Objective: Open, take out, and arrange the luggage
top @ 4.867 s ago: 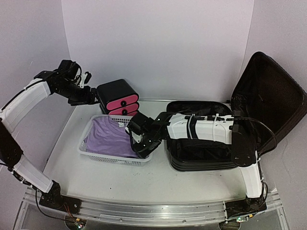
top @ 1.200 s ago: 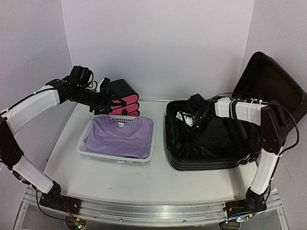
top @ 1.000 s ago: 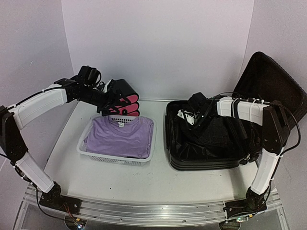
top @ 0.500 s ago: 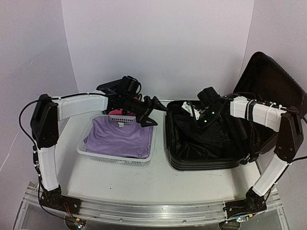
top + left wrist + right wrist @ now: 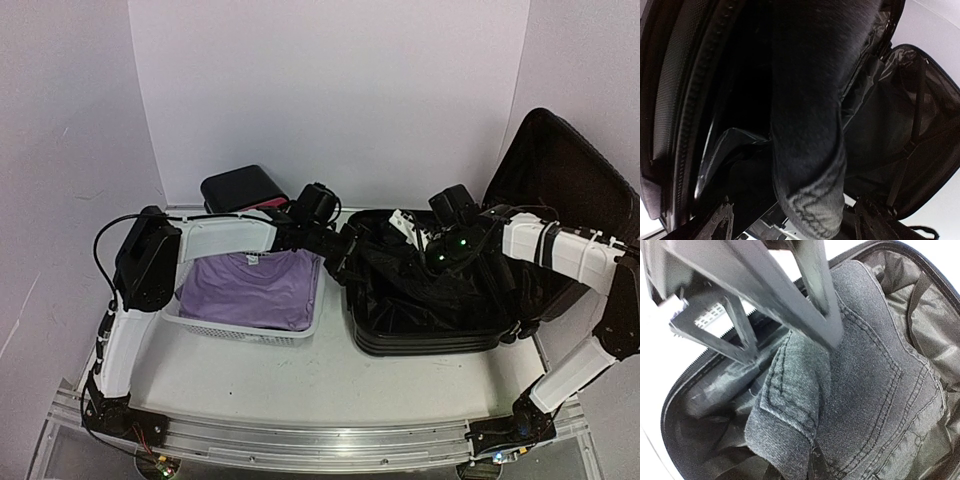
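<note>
Jaws from above: hard to read; left gripper (image 5: pixel 350 250) and right gripper (image 5: pixel 408 232) meet over the open suitcase (image 5: pixel 420 335) by the desk's right edge; left wrist: spread around jeans (image 5: pixel 805 150); right wrist: pinching them; unpacking seems under way; next, left closes on them and right lets go.

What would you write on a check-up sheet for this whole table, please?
Surface: white table, no spills seen.
Job's things: luggage lying open, lid up; dark jeans inside, partly raised.
Clutter: white basket holding a purple shirt; black box behind it.
Grippers: right gripper shut on the jeans; left gripper open, fingers either side of the hanging denim.
Cables: black cable looped beside the left arm, touching nothing on the table.
Surroundings: plain white walls; nothing else seen.
</note>
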`<action>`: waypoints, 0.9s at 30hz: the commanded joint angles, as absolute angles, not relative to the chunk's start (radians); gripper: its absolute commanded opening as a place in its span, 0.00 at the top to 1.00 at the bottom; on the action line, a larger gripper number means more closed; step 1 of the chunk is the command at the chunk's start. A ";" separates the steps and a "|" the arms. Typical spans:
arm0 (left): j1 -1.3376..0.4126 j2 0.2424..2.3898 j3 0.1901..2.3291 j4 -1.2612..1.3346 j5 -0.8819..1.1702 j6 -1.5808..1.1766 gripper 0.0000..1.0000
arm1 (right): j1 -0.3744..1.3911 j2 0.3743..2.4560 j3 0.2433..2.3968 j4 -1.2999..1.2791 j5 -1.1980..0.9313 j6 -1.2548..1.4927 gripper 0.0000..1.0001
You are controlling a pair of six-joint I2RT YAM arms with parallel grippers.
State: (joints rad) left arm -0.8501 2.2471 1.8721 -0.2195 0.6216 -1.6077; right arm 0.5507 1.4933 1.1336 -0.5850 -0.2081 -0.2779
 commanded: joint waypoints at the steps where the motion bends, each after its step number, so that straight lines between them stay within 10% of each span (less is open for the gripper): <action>1: -0.856 2.276 1.951 -0.184 0.563 -1.672 0.19 | 0.567 1.416 1.132 -0.484 -0.290 -0.243 1.00; 19: -0.870 2.216 1.990 -0.237 0.445 -1.276 0.92 | 0.664 1.342 1.080 -0.475 -0.245 -0.201 0.99; 27: -0.871 2.016 1.862 -0.278 0.397 -0.962 1.00 | 0.664 1.281 1.103 -0.553 -0.177 -0.158 0.43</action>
